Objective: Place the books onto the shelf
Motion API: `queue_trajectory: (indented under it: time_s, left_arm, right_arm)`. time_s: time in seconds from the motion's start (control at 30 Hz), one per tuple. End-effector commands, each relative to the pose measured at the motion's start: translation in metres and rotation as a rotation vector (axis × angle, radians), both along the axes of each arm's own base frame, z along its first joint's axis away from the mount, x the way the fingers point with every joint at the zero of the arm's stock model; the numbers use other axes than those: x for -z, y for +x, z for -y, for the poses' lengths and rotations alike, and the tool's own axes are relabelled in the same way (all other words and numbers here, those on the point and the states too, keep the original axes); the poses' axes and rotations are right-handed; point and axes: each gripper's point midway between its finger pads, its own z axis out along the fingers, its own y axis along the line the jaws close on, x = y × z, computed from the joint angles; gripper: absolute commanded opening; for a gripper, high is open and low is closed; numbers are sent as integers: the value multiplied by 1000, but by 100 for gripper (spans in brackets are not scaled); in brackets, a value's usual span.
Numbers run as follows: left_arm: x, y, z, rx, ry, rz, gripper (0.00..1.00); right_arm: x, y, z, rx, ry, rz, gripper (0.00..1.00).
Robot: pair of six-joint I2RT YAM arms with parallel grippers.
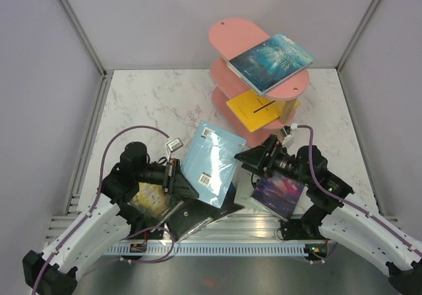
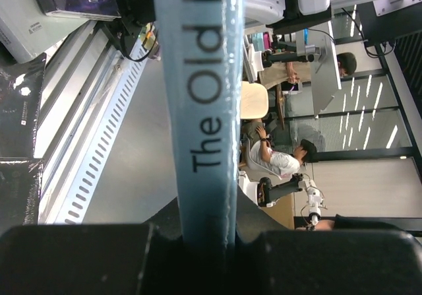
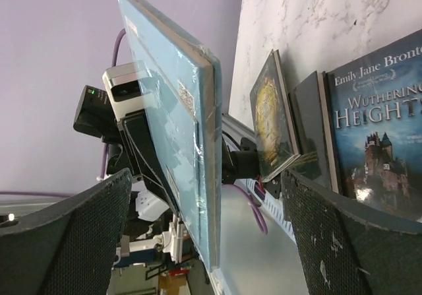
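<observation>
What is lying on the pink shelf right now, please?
A teal book lies on an upper board of the shelf; a yellow book lies on a board below, partly covered. Whatever else sits under those boards is hidden.

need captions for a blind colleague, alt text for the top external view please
The left gripper holds a light blue book above the marble table, beside the open right gripper. Behind, a pink three-tier shelf carries a teal-blue book on top and a yellow book lower down.
</observation>
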Motion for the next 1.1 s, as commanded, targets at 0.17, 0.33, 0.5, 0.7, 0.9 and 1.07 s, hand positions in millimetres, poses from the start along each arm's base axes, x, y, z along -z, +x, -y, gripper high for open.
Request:
queue_trajectory:
  time_s: [0.17,0.33,0.5,0.7,0.9,1.07]
  left_arm:
    - [-37,-22,-6,127,-92,55,2]
    - [-42,-28,-9,192,-99,33,2]
    - [-53,-35,-12,255,-114,30,2]
    - [-49,-14,-3,153,-56,22,27]
    - [-59,41,2,-256,49,63,57]
    - [-66,61,-20,-556,46,6,53]
  right_arm:
    - [-44,5,-35,-52,113,105,98]
    - [-56,6,-52,-89,99,146,81]
    - [-60,-1,-50,-105,106,167,31]
    - [-57,-7,-41,-93,102,153,0]
    - [-42,6,-11,93,40,45,0]
    - [-54,22,6,246,139,-40,0]
